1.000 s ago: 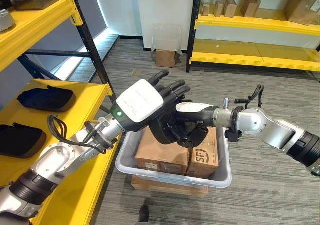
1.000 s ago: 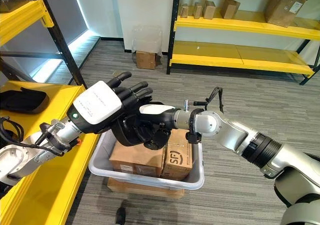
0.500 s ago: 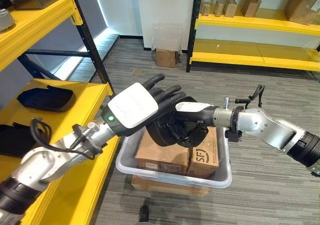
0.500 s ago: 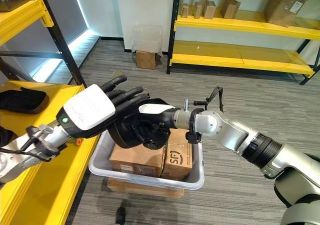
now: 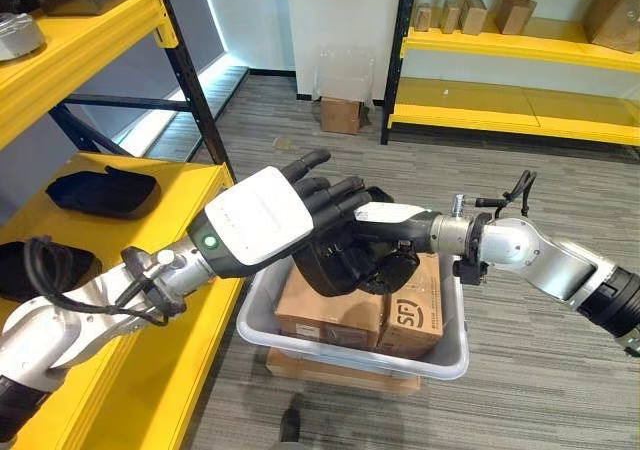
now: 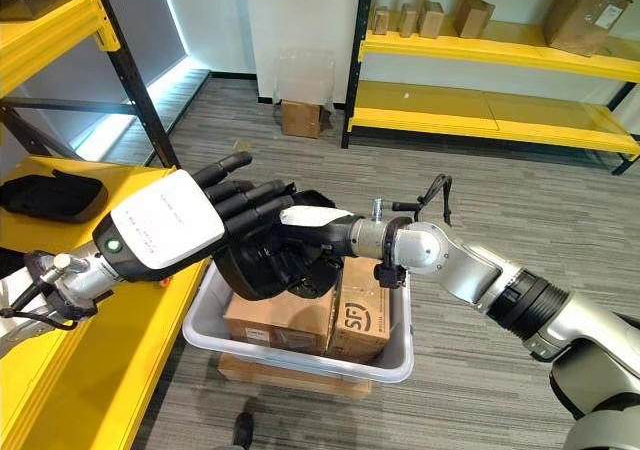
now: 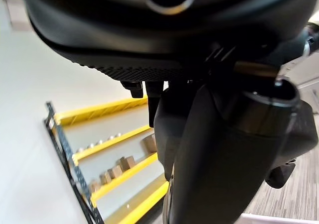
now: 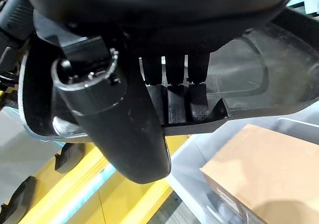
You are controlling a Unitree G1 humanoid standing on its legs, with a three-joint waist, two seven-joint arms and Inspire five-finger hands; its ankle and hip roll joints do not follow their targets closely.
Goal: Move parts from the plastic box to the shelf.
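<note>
While above grey plastic box [image 5: 352, 348], right hand [image 6: 300, 232] grips black part [image 5: 345, 265]; left hand [image 5: 300, 205] fingers straight, laid against same part.

Evenly and brightly lit in both eye views. Cold daylight streaming along the floor [image 5: 190, 110] at upper left, a pale glare strip there. Soft shadow under the grey box [image 5: 445, 345]. Slight bowing toward the edges. Wrist views close and soft: blurred dark hand [image 7: 224, 149], faint sheen on black plastic [image 8: 239, 89].
</note>
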